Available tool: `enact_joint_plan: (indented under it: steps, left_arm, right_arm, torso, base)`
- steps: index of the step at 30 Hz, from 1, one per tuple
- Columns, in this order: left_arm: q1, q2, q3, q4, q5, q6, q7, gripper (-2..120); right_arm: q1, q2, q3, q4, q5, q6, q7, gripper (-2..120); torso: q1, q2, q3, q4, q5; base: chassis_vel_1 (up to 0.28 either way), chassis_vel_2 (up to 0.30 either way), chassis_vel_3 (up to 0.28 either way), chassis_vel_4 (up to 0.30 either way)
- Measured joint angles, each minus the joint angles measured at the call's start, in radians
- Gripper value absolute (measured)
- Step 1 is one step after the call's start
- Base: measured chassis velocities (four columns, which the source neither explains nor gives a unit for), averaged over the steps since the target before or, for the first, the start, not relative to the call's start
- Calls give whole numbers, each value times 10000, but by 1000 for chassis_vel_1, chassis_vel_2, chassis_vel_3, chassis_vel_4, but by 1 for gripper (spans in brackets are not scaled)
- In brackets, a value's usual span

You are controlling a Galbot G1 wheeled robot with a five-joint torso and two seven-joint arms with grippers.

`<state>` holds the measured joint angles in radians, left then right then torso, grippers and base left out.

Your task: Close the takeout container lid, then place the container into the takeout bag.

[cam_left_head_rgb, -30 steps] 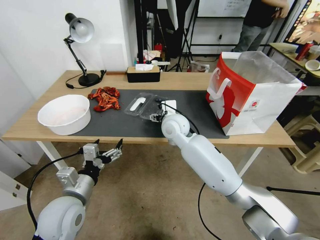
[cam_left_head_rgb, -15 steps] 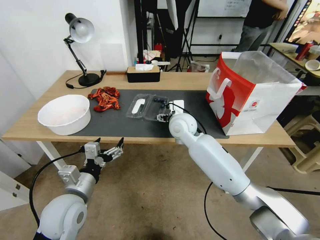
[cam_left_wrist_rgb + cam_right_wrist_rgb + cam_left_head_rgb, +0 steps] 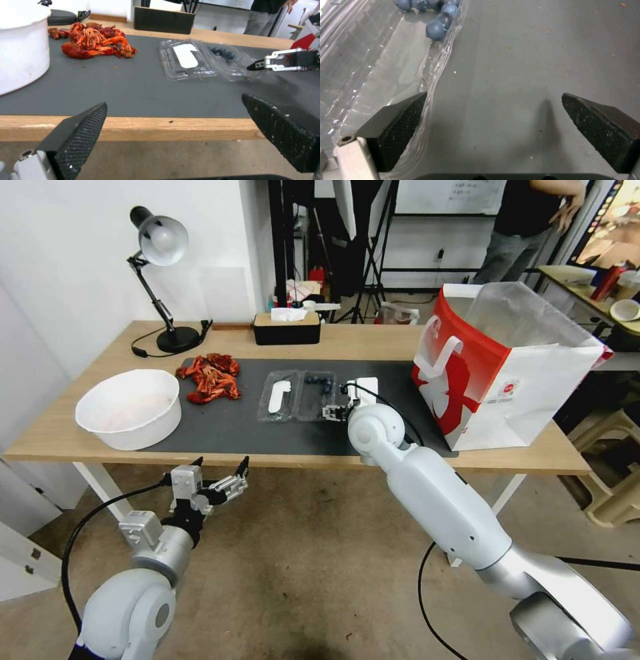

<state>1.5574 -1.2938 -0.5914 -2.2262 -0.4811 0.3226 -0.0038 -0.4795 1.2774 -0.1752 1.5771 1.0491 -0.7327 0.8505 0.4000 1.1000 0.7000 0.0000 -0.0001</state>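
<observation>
The takeout container (image 3: 298, 395) lies open mid-mat, toward the mat's (image 3: 227, 430) far edge. My right gripper (image 3: 490, 130) is spread wide, holding nothing, one finger (image 3: 398, 125) touching the container's rim. My left gripper (image 3: 220, 477) hangs open below the table's near edge.

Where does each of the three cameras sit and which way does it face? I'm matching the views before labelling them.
Head view: high on the robot, facing forward and down at the table; both arms show, left gripper below the table edge, right gripper at the takeout container.
Left wrist view: from before the table edge, across the mat; its own open fingers show.
Right wrist view: close above the mat, beside the container's rim; its own open fingers show.
Shared: the container with its blueberries.
</observation>
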Motion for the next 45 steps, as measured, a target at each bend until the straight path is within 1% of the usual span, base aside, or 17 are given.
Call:
enact_joint_plan:
  steps: [6, 14, 17, 21, 23, 25, 27, 29, 30, 33, 34, 37, 38, 41, 42, 44, 45]
  left_arm:
    - [-22, 25, -12, 15, -27, 2, -7, 100]
    - [-3, 23, -21, 31, -33, 2, -14, 100]
    - [0, 14, -24, 31, -40, 0, -30, 100]
    - [3, -7, -24, 22, -45, -2, -39, 100]
    - [40, -31, -14, -16, -46, -9, -58, 100]
    - [53, -37, -12, -29, -50, -12, -69, 100]
    - [87, -40, -16, -85, -105, -23, -97, 100]
    - [110, -35, -22, -117, -131, -37, -101, 100]
    - [110, -35, -22, -117, -131, -37, -101, 100]
    - [142, -42, -23, -138, -180, -63, -112, 100]
    - [142, -42, -23, -138, -180, -63, -112, 100]
    - [155, -57, -4, -118, -184, -88, -118, 100]
    - [155, -57, -4, -118, -184, -88, -118, 100]
    - [132, -64, 26, -101, -185, -130, -126, 100]
    - [132, -64, 26, -101, -185, -130, -126, 100]
    - [85, -62, 54, -99, -229, -134, -168, 100]
    - [85, -62, 54, -99, -229, -134, -168, 100]
  right_arm:
    - [-26, -38, 86, 30, -40, 0, -171, 100]
    - [-239, -161, 425, 255, -1095, 386, -1859, 100]
    - [-380, -452, 451, 450, -2302, 1269, -3181, 100]
    - [-501, -591, 459, 539, -3000, 1753, -3665, 100]
    - [-785, -814, 541, 761, -3721, 2535, -4214, 100]
    - [-929, -898, 620, 895, -3889, 2787, -4393, 100]
    - [-1697, -1274, 1067, 1598, -4414, 3973, -5101, 100]
    - [-2433, -1521, 1537, 2218, -4766, 4649, -5586, 100]
    - [-2433, -1521, 1537, 2218, -4766, 4649, -5586, 100]
    - [-4564, -2017, 2687, 3837, -5187, 5654, -6111, 100]
    - [-4564, -2017, 2687, 3837, -5187, 5654, -6111, 100]
    - [-6323, -2148, 3873, 4913, -5430, 6134, -6425, 100]
    - [-6323, -2148, 3873, 4913, -5430, 6134, -6425, 100]
    - [-8783, -1990, 5222, 5855, -6018, 7062, -6999, 100]
    - [-8783, -1990, 5222, 5855, -6018, 7062, -6999, 100]
    - [-10440, -1617, 5828, 6244, -6570, 7965, -7352, 100]
    - [-10440, -1617, 5828, 6244, -6570, 7965, -7352, 100]
  torso:
    - [0, 0, 0, 0, 0]
    - [-1, 0, 0, 0, 1]
    - [0, 0, 0, -1, 0]
    - [0, 0, 0, 0, 1]
    - [0, 0, 0, 2, 1]
    - [-1, 0, 0, 2, 1]
    - [0, 0, 0, 0, 1]
    - [0, 0, 0, 0, 4]
    - [0, 0, 0, 0, 4]
    - [-3, 0, 0, -6, 1]
    - [-3, 0, 0, -6, 1]
    - [-3, 1, -2, 1, 0]
    - [-3, 1, -2, 1, 0]
    - [-3, 1, -2, -9, 3]
    - [-3, 1, -2, -9, 3]
    - [-3, 1, -2, 0, -1]
    - [-3, 1, -2, 0, -1]
  base:
    - [0, 0, 0, 0]
    - [0, 0, 0, 0]
    - [0, 0, 0, 0]
    - [0, 0, 0, 0]
    - [0, 0, 0, 0]
    - [0, 0, 0, 0]
    - [0, 0, 0, 0]
    - [0, 0, 0, 0]
    - [0, 0, 0, 0]
    - [0, 0, 0, 0]
    - [0, 0, 0, 0]
    - [0, 0, 0, 0]
    - [0, 0, 0, 0]
    - [0, 0, 0, 0]
    - [0, 0, 0, 0]
    - [0, 0, 0, 0]
    - [0, 0, 0, 0]
